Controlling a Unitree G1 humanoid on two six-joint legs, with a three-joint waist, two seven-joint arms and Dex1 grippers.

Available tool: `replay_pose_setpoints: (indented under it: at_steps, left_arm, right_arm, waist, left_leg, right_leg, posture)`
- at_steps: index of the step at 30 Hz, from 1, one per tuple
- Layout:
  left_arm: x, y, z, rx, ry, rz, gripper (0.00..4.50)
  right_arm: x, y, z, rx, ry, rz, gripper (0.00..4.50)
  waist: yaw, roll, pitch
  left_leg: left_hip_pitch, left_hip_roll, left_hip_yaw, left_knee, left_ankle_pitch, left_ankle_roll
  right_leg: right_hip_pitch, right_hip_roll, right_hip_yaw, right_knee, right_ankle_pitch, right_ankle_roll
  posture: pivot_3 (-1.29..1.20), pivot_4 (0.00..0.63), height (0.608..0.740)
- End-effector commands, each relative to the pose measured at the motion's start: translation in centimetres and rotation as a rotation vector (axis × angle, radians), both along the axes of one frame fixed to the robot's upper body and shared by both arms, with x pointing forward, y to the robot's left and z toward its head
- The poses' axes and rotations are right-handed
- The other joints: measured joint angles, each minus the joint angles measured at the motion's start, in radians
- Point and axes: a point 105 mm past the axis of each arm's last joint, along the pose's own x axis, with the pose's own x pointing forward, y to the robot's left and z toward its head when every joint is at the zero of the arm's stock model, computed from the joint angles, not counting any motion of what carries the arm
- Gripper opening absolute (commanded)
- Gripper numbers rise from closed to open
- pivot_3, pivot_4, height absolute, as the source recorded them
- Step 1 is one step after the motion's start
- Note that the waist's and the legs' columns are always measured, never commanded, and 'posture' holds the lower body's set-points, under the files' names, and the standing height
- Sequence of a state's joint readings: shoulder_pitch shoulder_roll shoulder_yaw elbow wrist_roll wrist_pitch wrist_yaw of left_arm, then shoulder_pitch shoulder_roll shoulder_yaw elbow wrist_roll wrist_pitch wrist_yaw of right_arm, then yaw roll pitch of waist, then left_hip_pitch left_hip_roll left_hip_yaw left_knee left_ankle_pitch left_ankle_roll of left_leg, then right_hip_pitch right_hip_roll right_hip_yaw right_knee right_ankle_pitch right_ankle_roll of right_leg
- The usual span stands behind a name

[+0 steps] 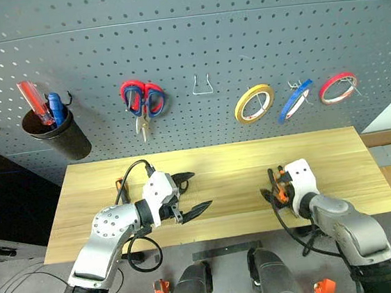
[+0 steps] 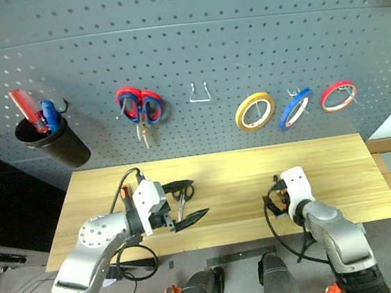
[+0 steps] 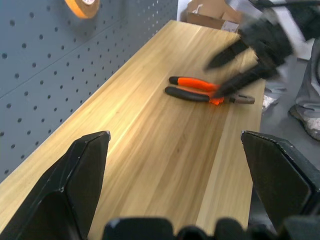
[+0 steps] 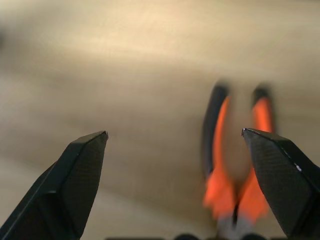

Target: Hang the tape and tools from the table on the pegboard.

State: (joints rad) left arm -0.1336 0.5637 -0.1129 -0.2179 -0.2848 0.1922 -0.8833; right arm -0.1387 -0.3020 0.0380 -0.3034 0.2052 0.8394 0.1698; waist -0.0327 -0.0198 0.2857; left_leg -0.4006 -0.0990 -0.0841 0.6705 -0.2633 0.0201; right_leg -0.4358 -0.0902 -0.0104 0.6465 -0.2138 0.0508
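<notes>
Orange-handled pliers [image 3: 207,93] flat on table [image 1: 226,168], just beneath spread right hand [image 3: 235,67].

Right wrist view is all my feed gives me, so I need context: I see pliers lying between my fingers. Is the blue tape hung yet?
Observer: Yes, the blue tape hangs on a pegboard hook, between the yellow ring and the red ring.
Operator: Anything else left on the table?
Observer: Small black-handled scissors lie by the left gripper, on the table.
Operator: Is that gripper holding them?
Observer: No, its fingers are wide apart and empty.
</notes>
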Motion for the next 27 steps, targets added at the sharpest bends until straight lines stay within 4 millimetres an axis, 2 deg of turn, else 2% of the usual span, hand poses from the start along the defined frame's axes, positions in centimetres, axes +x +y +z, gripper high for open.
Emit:
replay_pose_setpoints:
  at_steps: [1, 8, 11, 19, 24, 27]
  left_arm:
    - [-0.2, 0.3, 0.6, -0.007, -0.016, 0.004, 4.5]
    - [0.0, 0.2, 0.7, -0.007, -0.02, 0.01, 4.5]
    - [0.0, 0.2, 0.8, -0.007, -0.022, 0.009, 4.5]
    - [-0.5, -0.6, 1.5, -0.02, -0.035, -0.009, 4.5]
    - [-0.4, -0.5, 1.7, -0.011, -0.042, -0.002, 4.5]
    - [-0.3, -0.2, 1.9, -0.003, -0.05, 0.003, 4.5]
  right_arm:
    - [0.5, -2.1, 1.0, -0.06, -0.065, -0.121, 4.47]
    - [-0.4, -3.3, -2.0, -0.057, 0.127, -0.187, 4.47]
    - [-0.4, -2.6, -2.6, -0.043, 0.167, -0.148, 4.47]
    - [0.7, -2.5, -4.3, -0.063, 0.227, -0.108, 4.47]
    - [2.1, -3.9, -5.5, -0.086, 0.303, -0.195, 4.47]
    - [2.3, -3.9, -5.7, -0.059, 0.347, -0.211, 4.47]
  waist:
    - [0.004, -0.001, -0.002]
    - [0.001, -0.001, -0.006]
    - [0.0, -0.002, -0.008]
    - [0.0, -0.002, -0.019]
    - [0.0, -0.001, -0.021]
    - [0.001, -0.002, -0.024]
  left_leg:
    - [0.0, 0.0, 0.001, -0.001, 0.002, -0.003]
    - [0.0, 0.003, 0.004, -0.006, 0.002, -0.004]
    - [0.0, 0.003, 0.004, -0.006, 0.002, -0.004]
    - [0.001, 0.004, 0.006, -0.006, 0.003, -0.005]
    - [0.001, 0.004, 0.007, -0.006, 0.003, -0.005]
    - [0.001, 0.004, 0.007, -0.006, 0.003, -0.005]
  right_leg:
    - [0.0, 0.0, 0.0, 0.0, 0.0, 0.0]
    - [-0.003, 0.001, 0.0, -0.001, -0.001, -0.002]
    - [-0.004, 0.002, 0.001, 0.0, 0.0, -0.003]
    - [-0.003, 0.002, 0.0, 0.0, 0.001, -0.004]
    - [-0.003, 0.002, 0.0, 0.001, 0.002, -0.005]
    - [-0.003, 0.003, 0.0, 0.001, 0.002, -0.005]
  posture:
    - [-0.08, 0.232, 0.74]
    - [-0.07, 0.224, 0.74]
    - [-0.07, 0.223, 0.74]
    - [-0.06, 0.217, 0.74]
    - [-0.04, 0.217, 0.74]
    - [-0.04, 0.22, 0.74]
